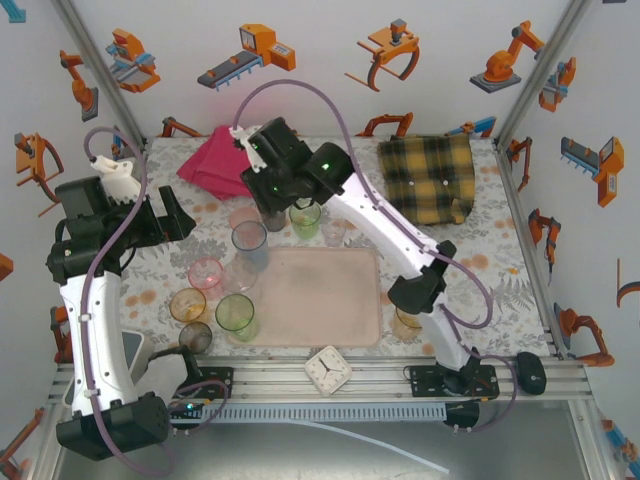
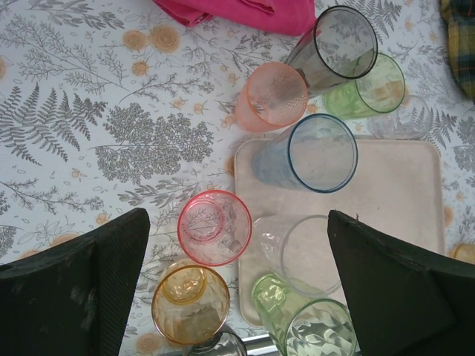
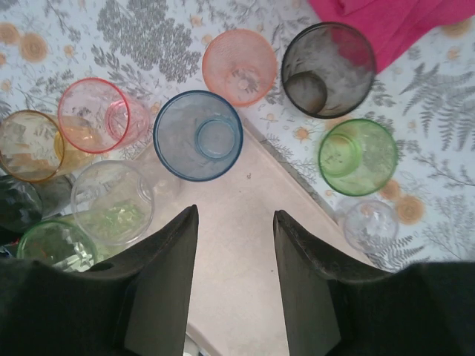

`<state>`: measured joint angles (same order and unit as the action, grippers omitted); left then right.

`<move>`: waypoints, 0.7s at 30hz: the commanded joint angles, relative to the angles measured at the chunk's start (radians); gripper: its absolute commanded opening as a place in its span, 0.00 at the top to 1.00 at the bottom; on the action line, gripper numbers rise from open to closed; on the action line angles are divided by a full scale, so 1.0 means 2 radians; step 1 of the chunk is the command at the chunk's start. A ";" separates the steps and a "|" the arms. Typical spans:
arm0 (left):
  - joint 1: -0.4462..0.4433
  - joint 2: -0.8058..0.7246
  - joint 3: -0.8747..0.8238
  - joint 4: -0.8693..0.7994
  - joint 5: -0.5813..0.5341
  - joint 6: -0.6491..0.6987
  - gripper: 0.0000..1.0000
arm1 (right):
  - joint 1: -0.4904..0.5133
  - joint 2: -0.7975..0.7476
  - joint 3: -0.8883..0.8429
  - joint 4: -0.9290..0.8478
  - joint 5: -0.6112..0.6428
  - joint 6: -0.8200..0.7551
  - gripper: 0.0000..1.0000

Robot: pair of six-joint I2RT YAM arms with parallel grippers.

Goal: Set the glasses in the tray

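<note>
The pale-pink tray [image 1: 330,300] lies mid-table. A blue glass [image 1: 250,241] [image 2: 322,153] [image 3: 198,135] stands at its far-left corner and a clear glass [image 2: 300,254] [image 3: 111,202] on its left part. A green glass [image 2: 310,323] sits at its near-left corner. Left of the tray stand pink [image 2: 214,227] and amber [image 2: 190,304] glasses. Behind it are salmon [image 3: 239,66], smoky [image 3: 327,69], green [image 3: 358,156] and small clear [image 3: 370,224] glasses. My left gripper [image 2: 237,216] hangs open high above the left cluster. Over the glasses behind the tray, my right gripper [image 3: 234,213] is open and holds nothing.
A pink folded cloth [image 1: 213,160] lies at the back left and a yellow plaid cloth [image 1: 430,178] at the back right. An amber glass [image 1: 405,323] stands right of the tray behind the right arm. A small white clock [image 1: 327,369] sits at the front edge.
</note>
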<state>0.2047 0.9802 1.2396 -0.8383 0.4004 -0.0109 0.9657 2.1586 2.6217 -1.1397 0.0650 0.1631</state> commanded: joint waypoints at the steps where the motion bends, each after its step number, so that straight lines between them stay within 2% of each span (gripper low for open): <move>1: 0.002 -0.008 -0.005 -0.001 0.005 0.013 0.03 | -0.002 -0.068 -0.031 -0.005 0.040 0.005 0.56; 6: -0.002 0.000 0.007 -0.004 0.021 0.010 0.03 | -0.013 -0.140 -0.116 -0.012 0.081 0.026 0.56; 10: -0.006 -0.003 0.008 -0.009 0.021 0.017 0.03 | -0.043 -0.207 -0.188 -0.019 0.086 0.060 0.56; 21: -0.022 -0.007 0.007 -0.022 0.020 0.027 0.03 | -0.123 -0.406 -0.459 -0.008 0.081 0.142 0.56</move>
<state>0.1699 0.9791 1.2396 -0.8619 0.4198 0.0219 0.7395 1.4078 1.7710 -1.1641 0.2268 0.3798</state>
